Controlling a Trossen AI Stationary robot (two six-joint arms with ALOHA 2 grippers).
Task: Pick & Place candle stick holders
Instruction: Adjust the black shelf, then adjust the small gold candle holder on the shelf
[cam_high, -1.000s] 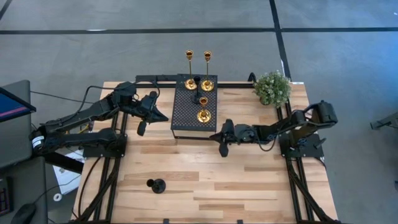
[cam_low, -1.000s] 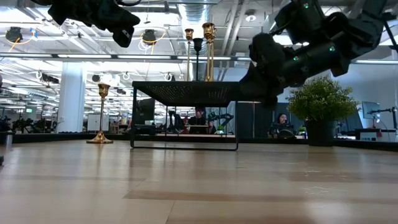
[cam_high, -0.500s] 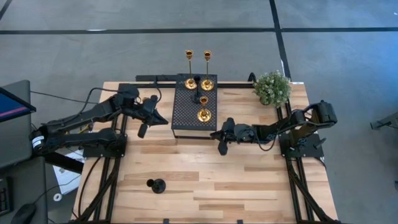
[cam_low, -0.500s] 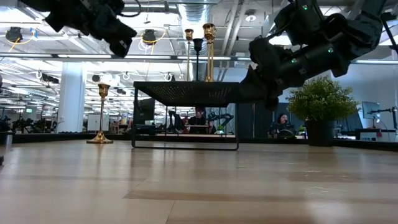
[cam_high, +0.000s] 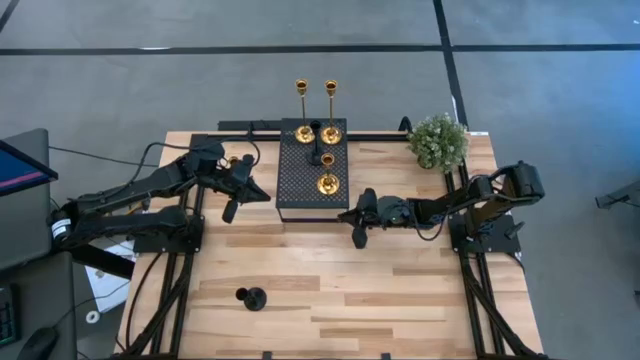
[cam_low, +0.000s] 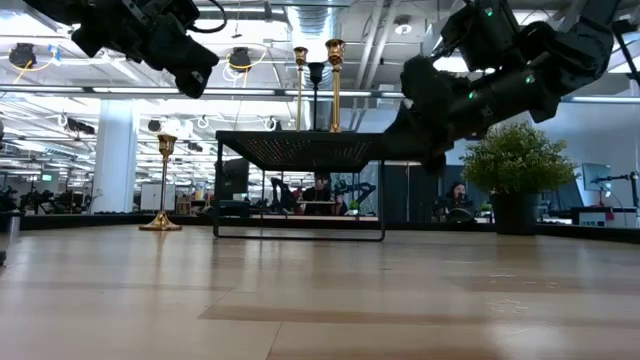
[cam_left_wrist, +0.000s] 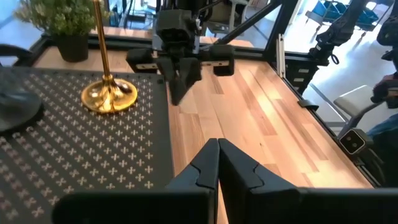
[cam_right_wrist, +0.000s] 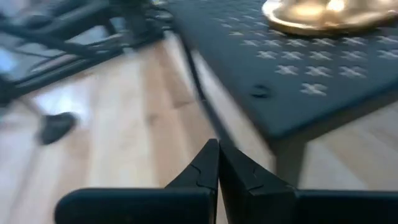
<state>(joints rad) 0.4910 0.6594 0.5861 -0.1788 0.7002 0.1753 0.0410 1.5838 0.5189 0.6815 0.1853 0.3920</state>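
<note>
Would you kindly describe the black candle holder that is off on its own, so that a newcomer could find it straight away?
Start from the wooden table and look to its near left area, well away from the black perforated platform. There a short matte black candle holder stands alone on the bare wood. Unlike the shiny gold holders on the platform, it is dark, squat and has no neighbours.

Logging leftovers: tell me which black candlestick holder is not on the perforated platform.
The black holder alone on the bare wood at the table's near edge; the other black one stands on the platform.
</note>
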